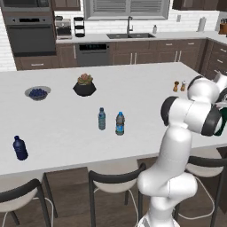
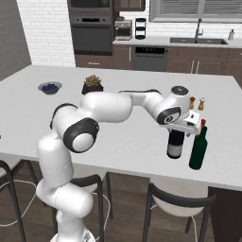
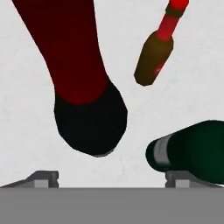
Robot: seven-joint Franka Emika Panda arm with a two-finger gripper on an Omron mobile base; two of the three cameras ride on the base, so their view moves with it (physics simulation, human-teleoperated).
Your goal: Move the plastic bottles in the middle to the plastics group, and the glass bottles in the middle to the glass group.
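Note:
The near-black wine bottle (image 2: 175,144) with its red foil neck (image 3: 65,48) stands upright on the white island counter (image 2: 123,137), just left of the tall green bottle (image 2: 197,153). The small brown red-topped bottle (image 3: 154,57) stands close behind them. My gripper (image 3: 113,177) hovers beside the wine bottle, open, with its fingertips (image 3: 43,177) spread wide and touching nothing. Two clear water bottles (image 1: 102,119) (image 1: 119,123) stand side by side mid-counter. The navy-blue bottle (image 1: 20,148) is at the counter's near left.
A potted plant (image 1: 84,86) and a bowl of blueberries (image 1: 37,92) sit further back on the island. Salt and pepper shakers (image 2: 196,102) stand just behind the glass bottles. Chairs (image 1: 115,181) line the front edge.

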